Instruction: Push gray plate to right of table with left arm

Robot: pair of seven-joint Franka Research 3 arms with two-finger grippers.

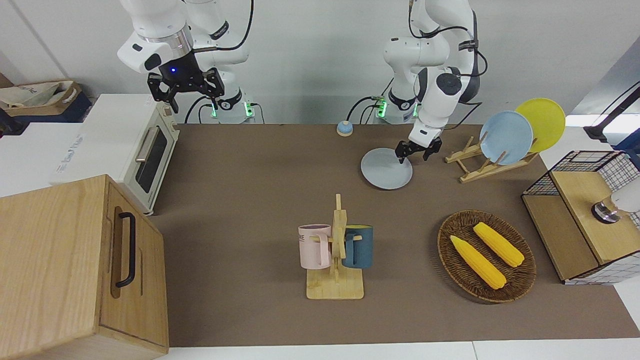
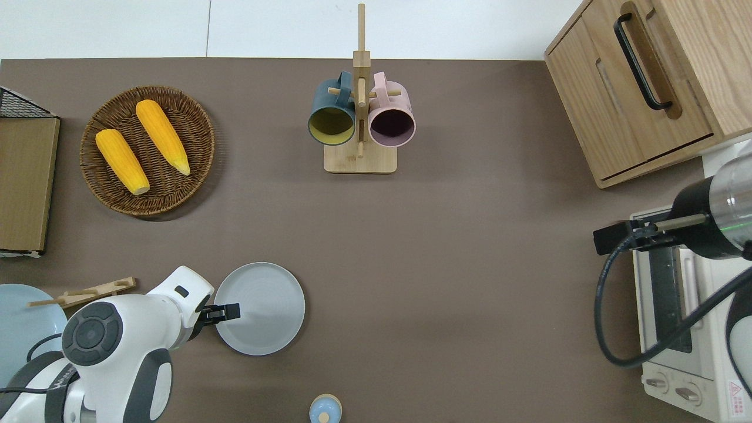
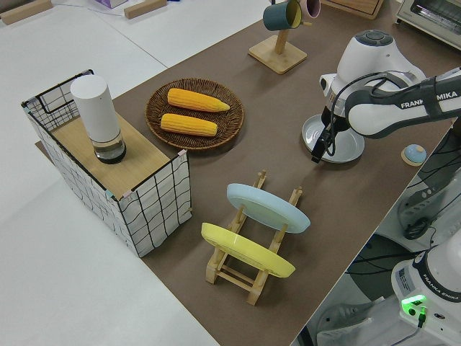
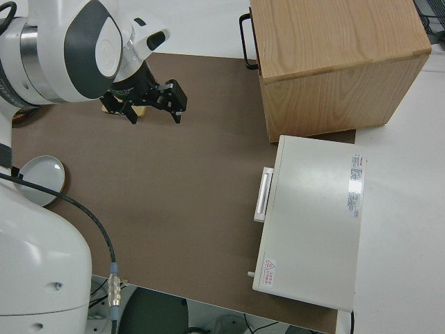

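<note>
Your left gripper is low over the rim of the gray plate, at the edge that faces the left arm's end of the table. Its fingers stand wide apart, with nothing between them; I cannot tell whether a fingertip already touches the plate. The plate lies flat on the table near the robots, beside the wooden dish rack (the one with the sky-blue plate and the yellow plate) and nearer to the robots than the basket of corn and the mug stand.

As I judge it, you have only the approach done: the gripper sits on the correct side of the plate for a shove toward the right arm's end. The push itself is all to come, since the plate sits well inside the left arm's half and a long stretch of bare table lies between it and the toaster oven. The small blue bell lies nearer to the robots than that path. Your right arm is parked, its fingers spread open and empty.
</note>
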